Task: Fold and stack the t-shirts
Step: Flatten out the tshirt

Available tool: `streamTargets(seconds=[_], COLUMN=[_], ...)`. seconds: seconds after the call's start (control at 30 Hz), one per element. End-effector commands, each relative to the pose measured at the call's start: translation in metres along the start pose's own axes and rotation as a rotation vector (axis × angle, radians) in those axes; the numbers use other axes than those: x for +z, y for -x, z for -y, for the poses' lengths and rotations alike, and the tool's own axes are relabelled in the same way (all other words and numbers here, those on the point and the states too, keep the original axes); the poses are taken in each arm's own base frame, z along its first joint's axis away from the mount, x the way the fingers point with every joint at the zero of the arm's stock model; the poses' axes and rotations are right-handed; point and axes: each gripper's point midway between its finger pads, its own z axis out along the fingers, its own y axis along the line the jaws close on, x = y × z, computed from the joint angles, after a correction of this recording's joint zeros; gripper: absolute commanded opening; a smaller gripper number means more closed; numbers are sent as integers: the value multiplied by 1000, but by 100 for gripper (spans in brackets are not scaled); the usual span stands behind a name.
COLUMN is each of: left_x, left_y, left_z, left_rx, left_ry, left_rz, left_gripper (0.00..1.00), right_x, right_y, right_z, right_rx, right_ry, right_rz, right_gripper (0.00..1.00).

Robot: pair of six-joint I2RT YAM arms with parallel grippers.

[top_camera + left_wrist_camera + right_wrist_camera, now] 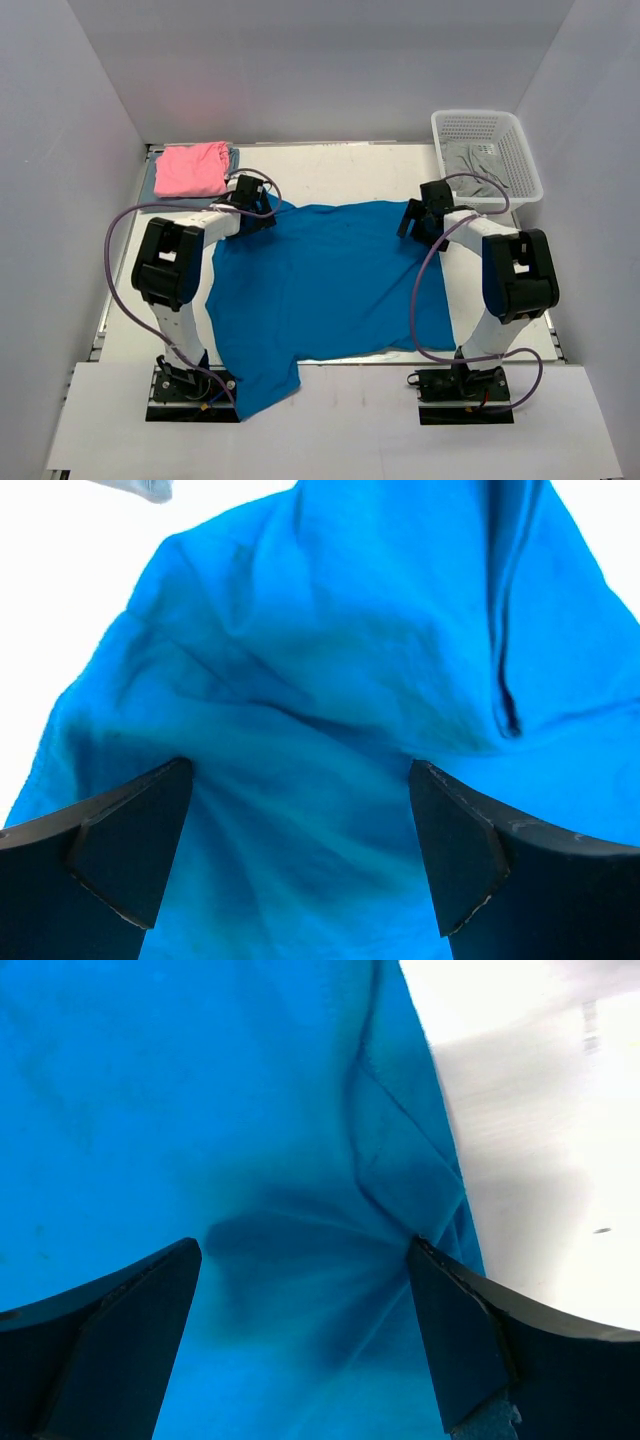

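The large bright blue t-shirt (pixel 330 285) lies spread on the table, with one part hanging over the near edge. My left gripper (pixel 256 212) is open at the shirt's far left corner, its jaws wide apart over wrinkled blue cloth (pixel 300 680). My right gripper (pixel 413 222) is open at the far right corner, straddling bunched blue cloth (pixel 300 1110) beside the shirt's edge. The pink t-shirt (pixel 190 168) lies folded at the far left, on a dull grey-blue cloth (pixel 233 158) whose edge shows beside it.
A white mesh basket (pixel 520 150) stands at the far right with grey cloth (pixel 475 160) in it. Purple cables loop from both arms. White walls close in the table on three sides. Bare white table (pixel 540 1110) shows to the right of the shirt's edge.
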Motion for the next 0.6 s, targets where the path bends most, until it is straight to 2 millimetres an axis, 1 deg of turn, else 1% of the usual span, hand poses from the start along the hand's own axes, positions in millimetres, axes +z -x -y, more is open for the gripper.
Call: streamTargets(seconds=[0.0, 0.07, 0.1, 0.13, 0.2, 0.23, 0.27, 0.33, 0.37, 0.4, 0.43, 0.47, 0.5, 0.53, 0.57], left_x=[15, 21, 23, 32, 40, 46, 54, 60, 60, 63, 62, 61, 63, 61, 61], left_y=[-11, -7, 10, 16, 24, 31, 39, 48, 60, 63, 67, 80, 81, 87, 102], left_z=[-8, -3, 8, 15, 22, 22, 29, 35, 41, 38, 39, 40, 41, 43, 46], left_rx=[-18, -17, -28, 2, 14, 18, 28, 59, 64, 69, 92, 77, 86, 94, 78], left_ry=[52, 54, 35, 28, 31, 35, 33, 25, 13, 17, 14, 6, 5, -1, -18], left_rz=[-53, -55, -25, -33, -39, -36, -32, -20, 3, 5, 13, 39, 42, 55, 77], left_gripper=[100, 100, 100, 100, 100, 100, 100, 100, 100, 100, 100, 100, 100, 100, 100], right_x=[13, 14, 14, 15, 14, 13, 14, 17, 16, 17, 15, 17, 15, 16, 16], right_y=[-15, -13, -12, -7, 5, 20, 26, 34, 47, 50, 58, 64, 77, 81, 92], right_z=[23, 25, 24, 21, 17, 12, 12, 10, 1, -6, -11, -16, -23, -25, -32], right_rx=[40, 57, 57, 51, 39, 19, 9, -13, -18, -34, -42, -49, -56, -62, -74], right_ry=[-59, -49, -43, -27, -19, -7, -6, -2, 21, 50, 68, 84, 100, 109, 125], right_rz=[-74, -71, -69, -60, -37, -4, 13, 30, 60, 60, 79, 87, 115, 115, 127], right_gripper=[90, 90, 90, 90, 90, 90, 90, 90, 90, 90, 90, 90, 90, 90, 90])
